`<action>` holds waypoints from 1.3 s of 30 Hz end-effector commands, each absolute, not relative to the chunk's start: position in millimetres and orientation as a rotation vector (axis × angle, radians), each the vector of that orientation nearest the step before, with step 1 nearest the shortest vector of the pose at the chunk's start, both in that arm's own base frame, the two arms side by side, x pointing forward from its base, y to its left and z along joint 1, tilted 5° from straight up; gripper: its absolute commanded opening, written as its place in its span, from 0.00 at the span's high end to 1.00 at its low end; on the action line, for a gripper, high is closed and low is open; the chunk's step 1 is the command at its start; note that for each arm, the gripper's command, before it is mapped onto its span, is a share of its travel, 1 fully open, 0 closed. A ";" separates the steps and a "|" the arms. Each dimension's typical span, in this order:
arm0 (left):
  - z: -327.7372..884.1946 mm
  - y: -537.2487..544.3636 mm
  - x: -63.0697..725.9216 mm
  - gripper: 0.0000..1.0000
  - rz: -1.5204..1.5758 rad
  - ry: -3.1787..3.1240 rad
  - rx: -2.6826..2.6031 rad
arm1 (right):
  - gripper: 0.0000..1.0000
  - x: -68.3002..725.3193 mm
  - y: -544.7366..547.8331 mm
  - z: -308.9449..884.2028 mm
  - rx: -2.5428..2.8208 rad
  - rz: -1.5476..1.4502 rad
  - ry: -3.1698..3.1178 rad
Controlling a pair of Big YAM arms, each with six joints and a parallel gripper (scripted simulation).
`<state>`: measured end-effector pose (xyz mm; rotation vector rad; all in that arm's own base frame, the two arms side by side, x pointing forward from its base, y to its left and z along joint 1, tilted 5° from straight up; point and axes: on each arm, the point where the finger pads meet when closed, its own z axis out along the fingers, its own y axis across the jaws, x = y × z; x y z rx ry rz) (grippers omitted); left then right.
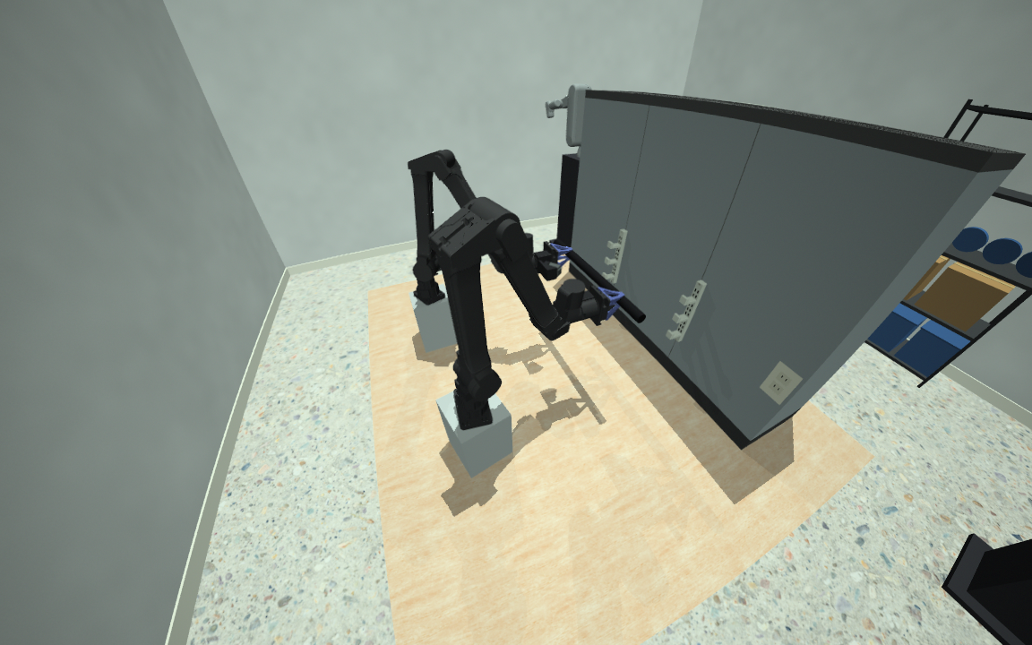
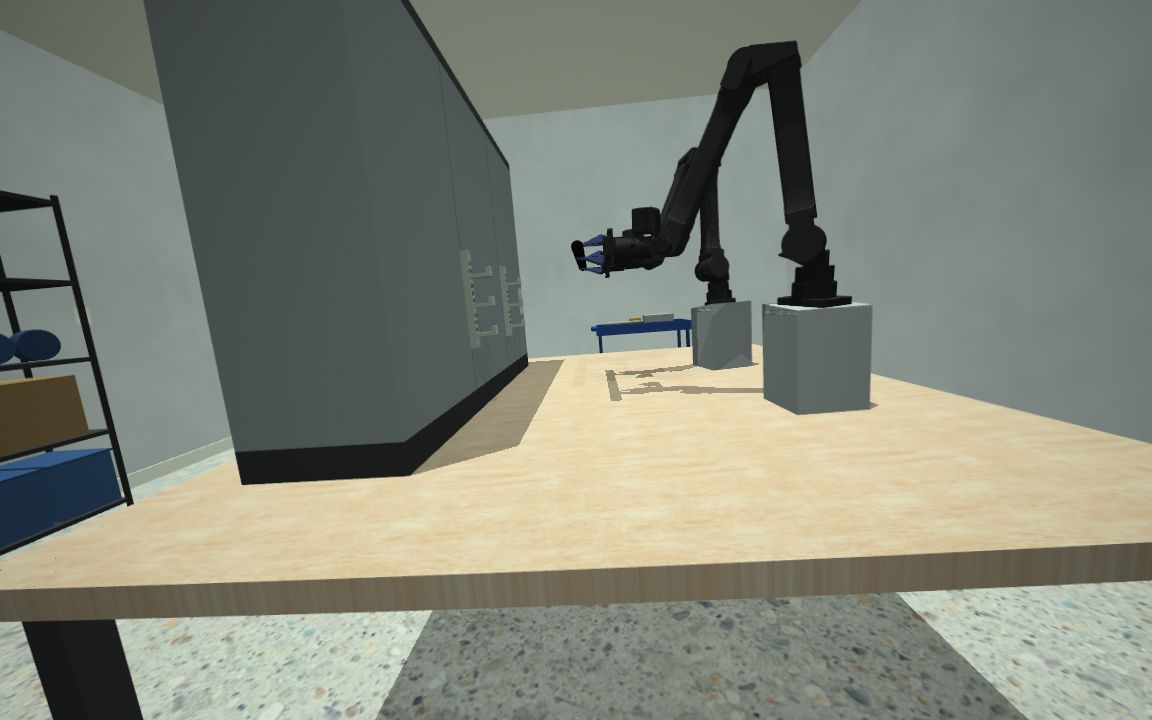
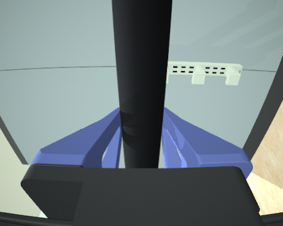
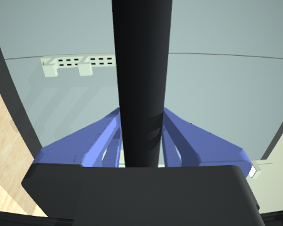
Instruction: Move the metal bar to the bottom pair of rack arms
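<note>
Clearly off the rack: the metal bar (image 1: 593, 276) (image 2: 577, 256) (image 3: 144, 63) (image 4: 142, 63) hangs in front of the wall rack (image 1: 700, 293) (image 2: 469, 304) (image 3: 198, 78) (image 4: 85, 69), well above the table (image 1: 503, 545) (image 2: 616, 501), carried between both arms. Left tool (image 1: 561, 253) (image 3: 142, 110) pinches it near the far end in the top view; right tool (image 1: 613, 299) (image 2: 595, 253) (image 4: 142, 110) pinches it nearer the close end. Both grips look square, fingers flush on either side. Bottom rack arms (image 1: 674, 335) (image 2: 488, 331) (image 3: 232, 79) (image 4: 50, 70) stand unloaded. Step in hand, as I judge it: bring the bar down, clear of the rack arms, then in over the lowest pair. Best done with both wrists moving at one pace, bar level and parallel to the panel; a lagging side would twist it in the grips. Stay out from the hooks until low enough, enter just above their raised tips, settle on both together. Risk: catching a middle arm, or seating one end only. Release only once both sides bear, then back straight out.
</note>
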<state>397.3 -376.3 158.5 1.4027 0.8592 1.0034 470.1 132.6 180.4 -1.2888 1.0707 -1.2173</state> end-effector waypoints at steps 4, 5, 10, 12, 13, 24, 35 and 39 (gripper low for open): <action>163.4 -371.1 404.0 1.00 1.009 0.866 1.349 | 1.00 474.4 129.0 182.7 -1.251 -1.239 1.062; 161.7 -371.0 404.1 1.00 1.009 0.866 1.349 | 1.00 474.5 128.9 181.1 -1.251 -1.239 1.062; 153.2 -370.3 404.6 1.00 1.009 0.866 1.349 | 1.00 474.8 128.2 172.8 -1.251 -1.239 1.062; 149.8 -370.1 404.8 1.00 1.009 0.866 1.349 | 1.00 475.0 127.9 169.5 -1.251 -1.239 1.062; 148.1 -370.0 404.9 1.00 1.009 0.866 1.349 | 1.00 475.0 127.7 167.9 -1.251 -1.239 1.062; 132.7 -369.4 405.1 1.00 1.009 0.866 1.349 | 1.00 475.4 125.7 153.1 -1.251 -1.239 1.062; 117.4 -368.9 405.0 1.00 1.009 0.866 1.349 | 1.00 475.8 123.4 138.3 -1.251 -1.239 1.062; 110.7 -368.6 405.2 1.00 1.009 0.866 1.349 | 1.00 475.9 122.6 131.7 -1.251 -1.239 1.062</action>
